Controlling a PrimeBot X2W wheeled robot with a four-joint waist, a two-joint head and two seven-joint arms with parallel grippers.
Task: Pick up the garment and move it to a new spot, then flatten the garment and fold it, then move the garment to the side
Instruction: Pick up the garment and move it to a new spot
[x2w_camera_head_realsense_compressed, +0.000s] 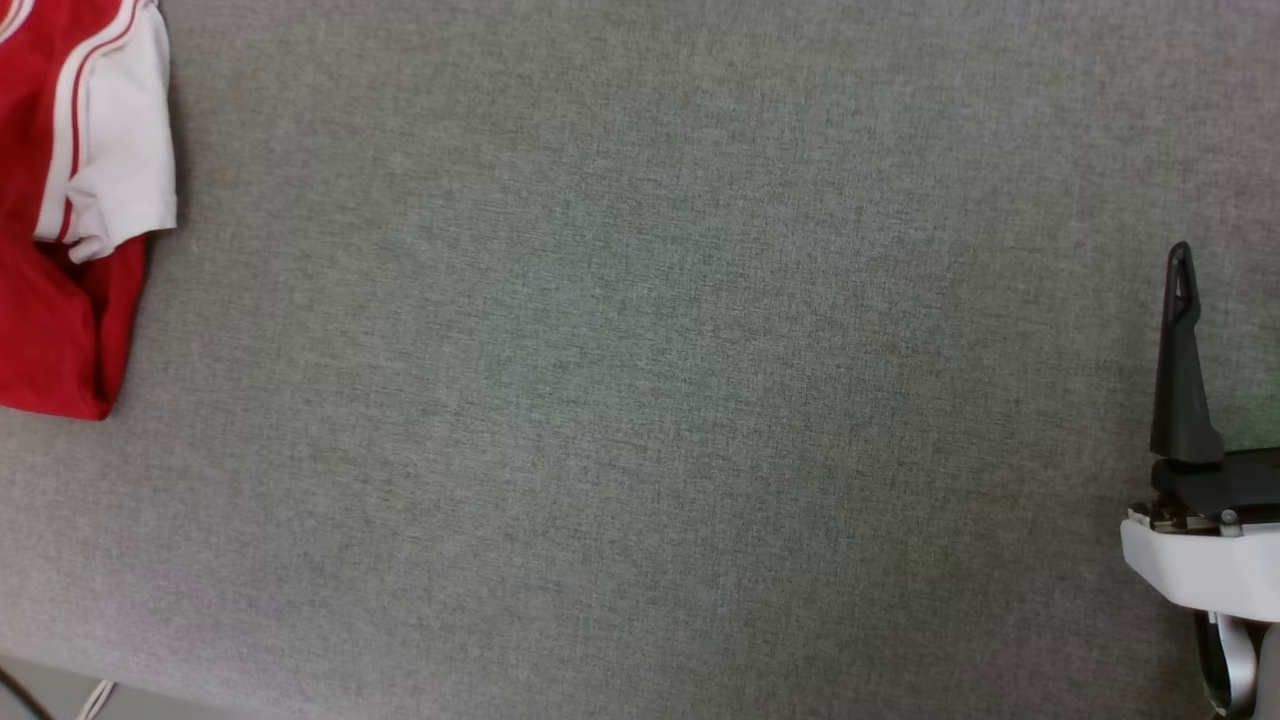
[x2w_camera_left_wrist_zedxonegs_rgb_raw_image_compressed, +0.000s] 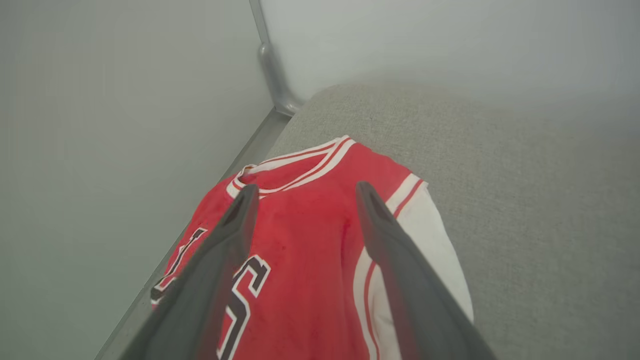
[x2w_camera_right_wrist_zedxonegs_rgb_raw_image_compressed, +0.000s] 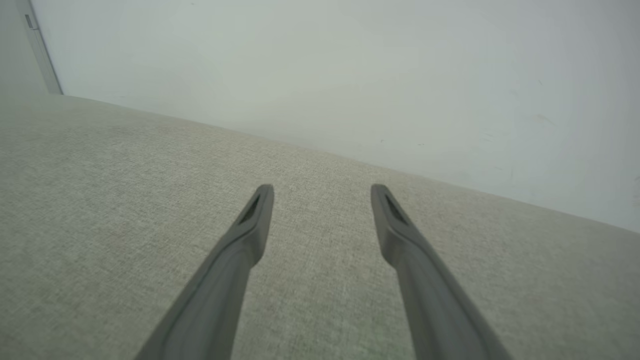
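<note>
The garment (x2w_camera_head_realsense_compressed: 60, 330) lies loosely spread at the left edge of the grey surface (x2w_camera_head_realsense_compressed: 640, 400). The left claw (x2w_camera_left_wrist_zedxonegs_rgb_raw_image_compressed: 306, 187) hangs open above it, gripping nothing. The right claw (x2w_camera_right_wrist_zedxonegs_rgb_raw_image_compressed: 322, 187) is open over bare surface. The work on the garment appears unfinished; what seems next is for the left claw to close on the cloth.

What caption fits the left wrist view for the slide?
Open left gripper poised above the red jersey, which lies by the edge of the grey fabric surface.

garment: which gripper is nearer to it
Left. The left gripper is right over the garment, open; the right gripper is far off, over the grey surface.
</note>
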